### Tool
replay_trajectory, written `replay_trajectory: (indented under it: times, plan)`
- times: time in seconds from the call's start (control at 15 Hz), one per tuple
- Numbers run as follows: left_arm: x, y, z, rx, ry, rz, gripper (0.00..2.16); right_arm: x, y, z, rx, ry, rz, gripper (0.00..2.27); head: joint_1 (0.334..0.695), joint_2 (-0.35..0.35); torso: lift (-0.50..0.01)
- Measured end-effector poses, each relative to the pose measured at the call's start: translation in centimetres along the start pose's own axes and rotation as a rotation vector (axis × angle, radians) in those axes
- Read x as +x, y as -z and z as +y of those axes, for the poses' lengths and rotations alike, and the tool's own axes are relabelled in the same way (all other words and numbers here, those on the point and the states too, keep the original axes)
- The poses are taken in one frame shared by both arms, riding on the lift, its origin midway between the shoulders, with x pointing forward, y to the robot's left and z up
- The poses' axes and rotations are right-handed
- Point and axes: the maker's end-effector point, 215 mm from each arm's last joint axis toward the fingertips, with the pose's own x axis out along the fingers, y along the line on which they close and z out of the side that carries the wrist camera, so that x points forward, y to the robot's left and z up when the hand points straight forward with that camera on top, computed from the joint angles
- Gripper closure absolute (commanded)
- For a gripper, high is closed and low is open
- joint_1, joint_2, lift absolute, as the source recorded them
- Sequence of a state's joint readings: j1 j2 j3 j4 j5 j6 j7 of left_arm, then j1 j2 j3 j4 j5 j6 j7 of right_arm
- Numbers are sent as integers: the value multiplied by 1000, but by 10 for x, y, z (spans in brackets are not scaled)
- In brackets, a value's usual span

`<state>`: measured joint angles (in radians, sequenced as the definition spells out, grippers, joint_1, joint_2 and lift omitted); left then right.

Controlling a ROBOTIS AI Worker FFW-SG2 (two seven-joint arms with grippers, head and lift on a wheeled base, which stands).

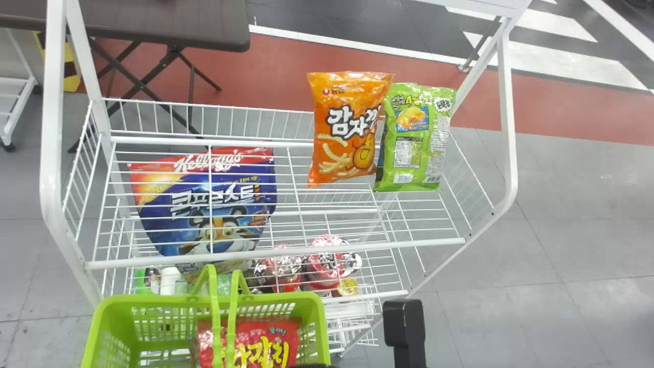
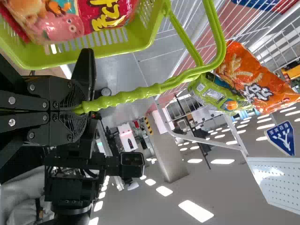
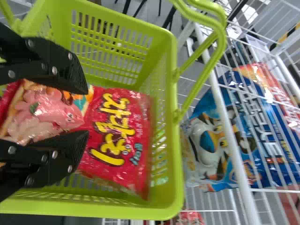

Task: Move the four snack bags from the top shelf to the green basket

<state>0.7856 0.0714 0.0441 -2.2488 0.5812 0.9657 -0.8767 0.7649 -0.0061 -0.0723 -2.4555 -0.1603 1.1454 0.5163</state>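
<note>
Basket handle [image 2: 131, 95] clamped in left fingers [image 2: 71, 123]; right fingers [image 3: 56, 65], apart, over red bag [image 3: 117, 150]

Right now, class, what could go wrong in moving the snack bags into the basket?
The orange bag and green bag stand close together on the top shelf, so grabbing one might topple the other. The green basket, held by its handles in the left gripper, could swing if bumped.

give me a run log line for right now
left claw: shut on basket handle | right claw: open over red bag in basket | top shelf: orange bag, green bag
</note>
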Motion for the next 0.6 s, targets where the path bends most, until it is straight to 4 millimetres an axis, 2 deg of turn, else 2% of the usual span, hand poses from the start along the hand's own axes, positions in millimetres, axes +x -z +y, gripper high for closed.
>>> replay_trajectory:
  times: [0.13,0.4,0.6]
  plan:
    - [0,1,0,-1,0,1,1160,0,-39,-13,-69,48,-122,73,695,-327,0]
    - [5,6,-1,1,-2,15,1156,-17,-168,-59,-235,268,-511,80,695,-350,0]
    - [7,10,-2,3,-3,25,1160,-25,-250,-88,-298,394,-710,80,695,-350,0]
